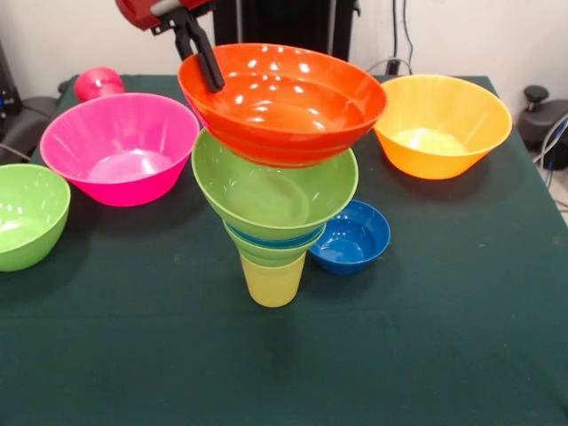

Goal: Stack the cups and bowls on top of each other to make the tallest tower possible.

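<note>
Bowls, loose on the green table (444, 355), left to right: one lime green (27, 215) cut off by the left edge, one pink (120, 146), one dark blue (355, 235) partly behind the tower, one yellow-orange (442, 124). Red cup (98, 82) half hidden behind the pink bowl. Tower (275, 195) at centre: yellow cup (272, 282) base, nested green and blue rims hard to count, orange-red bowl (284, 102) held tilted above. Gripper (202, 55) clamped on that bowl's left rim.

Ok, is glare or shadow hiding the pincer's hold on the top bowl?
Front view: small white glints dot the orange-red bowl, none over the pincer; its dark fingers show sharply at the rim. Soft shadows fall on the green cloth.
</note>
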Available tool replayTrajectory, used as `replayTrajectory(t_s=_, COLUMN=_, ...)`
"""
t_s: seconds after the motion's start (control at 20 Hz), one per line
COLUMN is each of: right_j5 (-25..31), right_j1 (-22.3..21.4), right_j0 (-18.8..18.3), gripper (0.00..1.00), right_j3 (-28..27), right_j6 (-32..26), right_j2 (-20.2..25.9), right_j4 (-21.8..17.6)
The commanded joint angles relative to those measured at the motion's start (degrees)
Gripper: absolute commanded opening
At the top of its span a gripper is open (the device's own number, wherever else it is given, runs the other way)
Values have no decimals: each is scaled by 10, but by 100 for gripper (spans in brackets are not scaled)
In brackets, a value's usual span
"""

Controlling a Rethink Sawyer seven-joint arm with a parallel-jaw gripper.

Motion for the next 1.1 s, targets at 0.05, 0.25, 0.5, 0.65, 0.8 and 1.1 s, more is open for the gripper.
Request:
replayTrajectory(t_s=0.05, right_j5=-27, right_j1=27, right_j0=0, gripper=0, right_j3=0, right_j6=181, right_j2=101, right_j4=11)
replayTrajectory(t_s=0.25, right_j5=-30, right_j1=20, right_j0=10, gripper=0, right_j3=11, right_j6=181, right_j2=89, right_j4=13)
replayTrajectory(t_s=0.5, right_j5=-33, right_j1=18, right_j0=16, gripper=0, right_j3=17, right_j6=179, right_j2=86, right_j4=14)
replayTrajectory(t_s=0.65, right_j5=-32, right_j1=20, right_j0=17, gripper=0, right_j3=15, right_j6=181, right_j2=85, right_j4=13)
replayTrajectory(t_s=0.8, right_j5=-34, right_j1=21, right_j0=17, gripper=0, right_j3=14, right_j6=182, right_j2=82, right_j4=10)
replayTrajectory(t_s=1.1, right_j5=-31, right_j1=32, right_j0=11, gripper=0, right_j3=5, right_j6=175, right_j2=83, right_j4=6)
